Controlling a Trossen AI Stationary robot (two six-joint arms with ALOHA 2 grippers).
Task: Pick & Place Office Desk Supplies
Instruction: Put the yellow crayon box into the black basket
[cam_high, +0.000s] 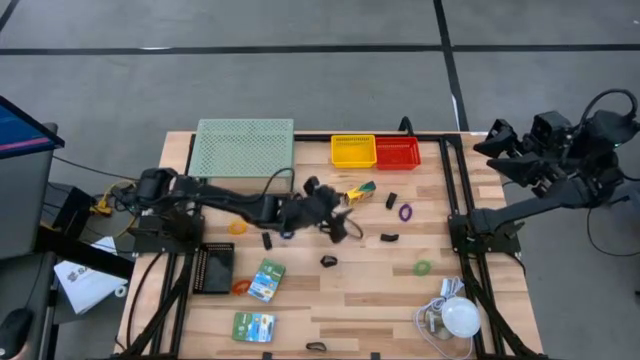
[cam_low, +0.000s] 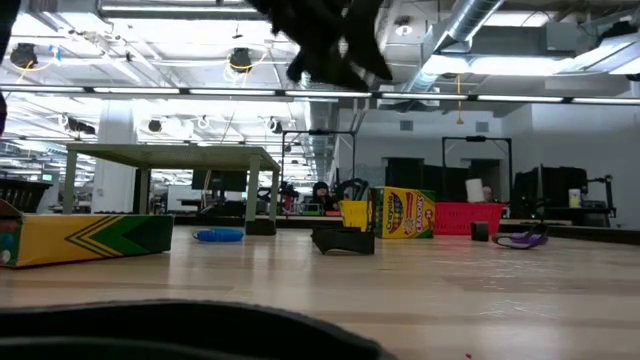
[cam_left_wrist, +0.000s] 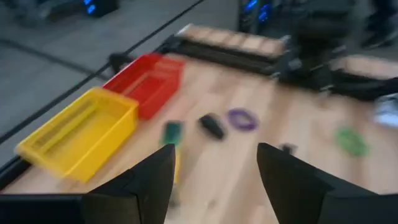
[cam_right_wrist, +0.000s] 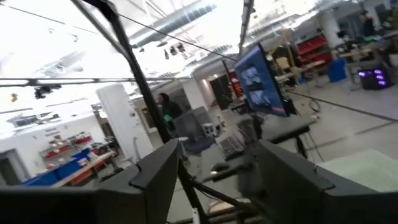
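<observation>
Small supplies lie loose on the wooden table: a yellow-green piece (cam_high: 360, 190), black clips (cam_high: 391, 200) (cam_high: 329, 261), a purple ring (cam_high: 405, 212), a green ring (cam_high: 422, 268), orange rings (cam_high: 237, 227) and flat green card packs (cam_high: 266, 280). My left gripper (cam_high: 340, 215) hangs open above the table's middle, just left of the yellow-green piece (cam_left_wrist: 172, 134), with nothing between its fingers (cam_left_wrist: 214, 168). My right gripper (cam_high: 495, 150) stands open, drawn back high beyond the table's right edge and pointing into the room (cam_right_wrist: 217, 174).
A yellow bin (cam_high: 353, 150) and a red bin (cam_high: 398, 152) stand side by side at the far edge, with a pale-green mesh stand (cam_high: 242, 146) to their left. A black box (cam_high: 214, 267) lies at the left. A white dome with a cord (cam_high: 461, 317) sits near right.
</observation>
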